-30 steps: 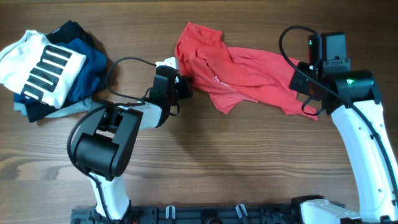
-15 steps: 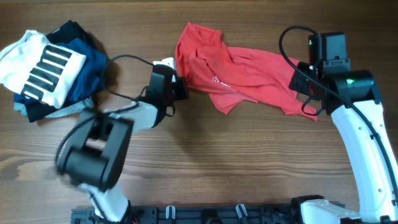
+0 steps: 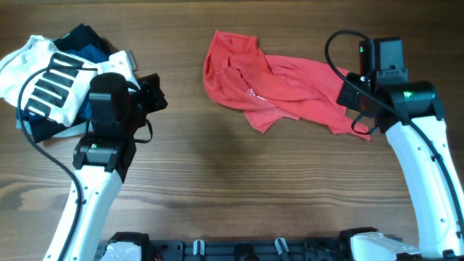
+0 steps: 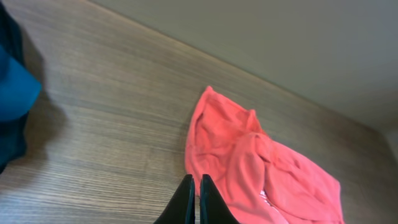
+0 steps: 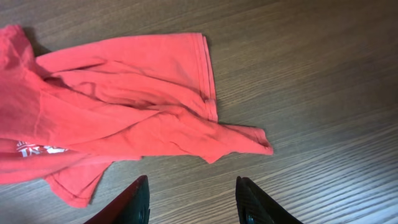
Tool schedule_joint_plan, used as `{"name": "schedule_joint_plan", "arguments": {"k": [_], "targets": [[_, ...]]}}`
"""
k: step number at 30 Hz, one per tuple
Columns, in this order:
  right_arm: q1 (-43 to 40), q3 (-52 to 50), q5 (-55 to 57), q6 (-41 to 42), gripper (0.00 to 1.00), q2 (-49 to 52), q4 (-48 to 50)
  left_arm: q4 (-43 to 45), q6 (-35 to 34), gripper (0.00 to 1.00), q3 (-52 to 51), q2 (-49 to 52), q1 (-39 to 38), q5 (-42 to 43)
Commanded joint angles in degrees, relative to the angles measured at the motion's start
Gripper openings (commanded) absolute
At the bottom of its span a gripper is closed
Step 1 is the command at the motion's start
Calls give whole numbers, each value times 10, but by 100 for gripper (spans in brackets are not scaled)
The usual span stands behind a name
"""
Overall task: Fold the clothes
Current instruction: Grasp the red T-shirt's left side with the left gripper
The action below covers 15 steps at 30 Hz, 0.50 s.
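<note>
Overhead, near edge: two white arms come up from the base rail, one at each side of the wooden table [image 3: 239, 188].
Left gripper [image 4: 197, 200]: black fingers pressed together with nothing between them. It sits just beside the heap of clothes and points across bare wood toward the shirt, well apart from it.
Right gripper [image 5: 191, 202]: fingers partly open and holding nothing. It hangs over the wood at the shirt's right end, with a loose red corner lying just beyond the tips.
Red T-shirt [image 3: 279, 83]: unfolded and rumpled, sprawled on the table from the middle toward the right — white lettering [image 5: 30, 148] shows on one fold.
Far left corner: a heap of other clothes, a white garment with black stripes [image 3: 43, 76] lying on navy and blue garments [image 3: 98, 54].
</note>
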Motion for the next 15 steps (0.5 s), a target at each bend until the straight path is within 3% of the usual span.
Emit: {"name": "schedule_joint_plan", "arguments": {"k": [1,3,5,10,15], "targets": [[-1,2,-11,-10,45,15,0,-1,-26,41,0,36,-16,24],[-1,2,-21,-10,45,15,1,7,-46,44,0,71,-25,24],[-1,2,-21,-10,46,15,0,39,-55,56,0,134,-45,28],[-1,2,-21,-10,46,15,-3,143,-55,72,0,260,-94,28],[-1,2,-21,-10,46,15,-3,236,-55,74,0,374,-129,28]]}}
